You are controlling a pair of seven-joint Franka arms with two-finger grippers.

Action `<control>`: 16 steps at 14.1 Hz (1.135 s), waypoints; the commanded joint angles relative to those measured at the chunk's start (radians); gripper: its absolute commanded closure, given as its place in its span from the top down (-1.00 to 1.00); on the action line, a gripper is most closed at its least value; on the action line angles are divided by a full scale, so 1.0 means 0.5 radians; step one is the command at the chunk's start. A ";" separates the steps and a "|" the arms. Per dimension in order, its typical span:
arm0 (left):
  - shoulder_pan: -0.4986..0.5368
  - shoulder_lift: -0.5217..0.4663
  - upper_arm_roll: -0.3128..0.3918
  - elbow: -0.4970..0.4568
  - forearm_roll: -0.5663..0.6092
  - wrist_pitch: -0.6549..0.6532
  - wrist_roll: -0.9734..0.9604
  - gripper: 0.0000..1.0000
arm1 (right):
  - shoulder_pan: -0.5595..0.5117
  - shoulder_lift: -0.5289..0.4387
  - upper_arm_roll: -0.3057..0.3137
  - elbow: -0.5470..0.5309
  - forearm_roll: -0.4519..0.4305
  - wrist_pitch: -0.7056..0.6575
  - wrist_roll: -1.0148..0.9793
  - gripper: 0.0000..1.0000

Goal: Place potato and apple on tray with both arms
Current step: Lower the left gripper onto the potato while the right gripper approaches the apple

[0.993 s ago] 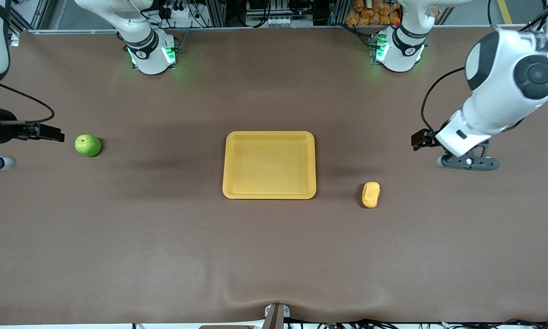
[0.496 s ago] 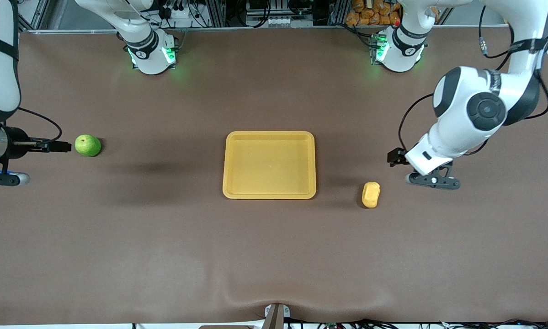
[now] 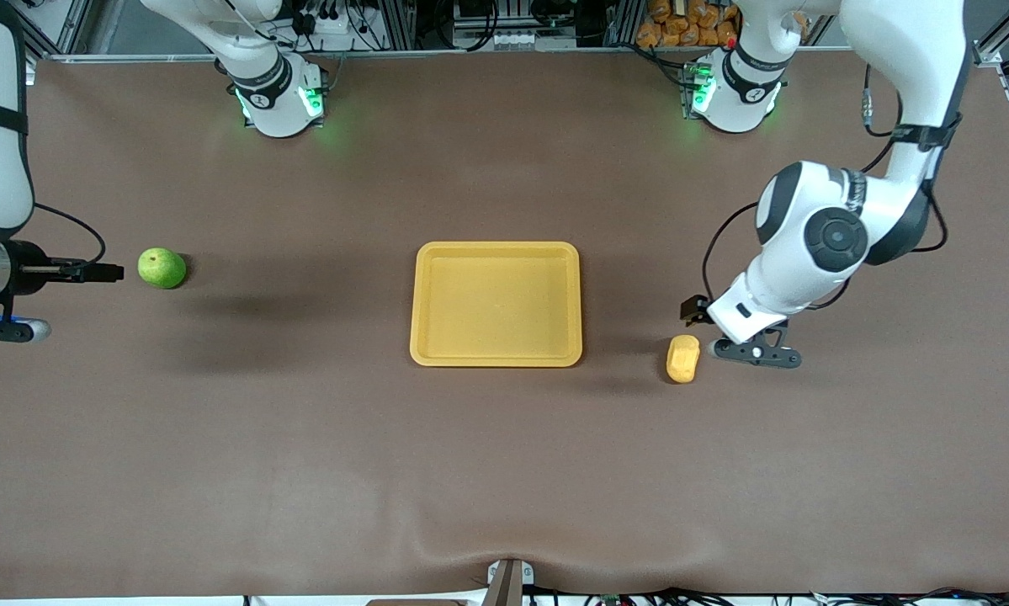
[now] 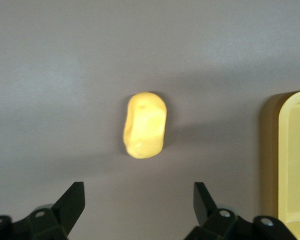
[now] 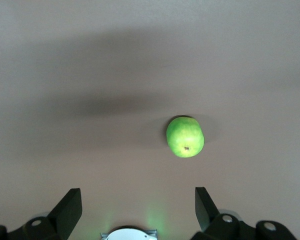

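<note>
The potato point(image 3: 682, 358) lies near the tray's point(image 3: 496, 360) corner, long axis toward the bases. The apple point(image 3: 161, 268) sits near the right arm's table edge. Both the left gripper point(image 4: 139, 207) and the right gripper point(image 5: 138, 210) stand wide apart, holding nothing.

My front camera sits high, facing both bases at twelve o'clock, taking in the whole table point(image 3: 302, 471). My left wrist camera looks down close on the potato point(image 4: 144, 125), sharing it and the tray point(image 4: 296, 165) edge with the front view. My right wrist camera shares the apple point(image 5: 185, 136).
</note>
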 commanded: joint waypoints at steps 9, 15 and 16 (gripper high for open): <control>-0.031 0.317 0.005 0.002 0.143 0.457 -0.134 0.57 | -0.203 -0.035 0.020 -0.465 -0.038 0.526 -0.244 1.00; -0.022 0.387 0.005 0.017 0.275 0.540 -0.134 0.51 | -0.222 -0.013 0.020 -0.661 -0.093 0.790 -0.269 1.00; -0.025 0.393 0.005 0.014 0.290 0.564 -0.134 0.50 | -0.231 -0.001 0.020 -0.680 -0.108 0.823 -0.303 1.00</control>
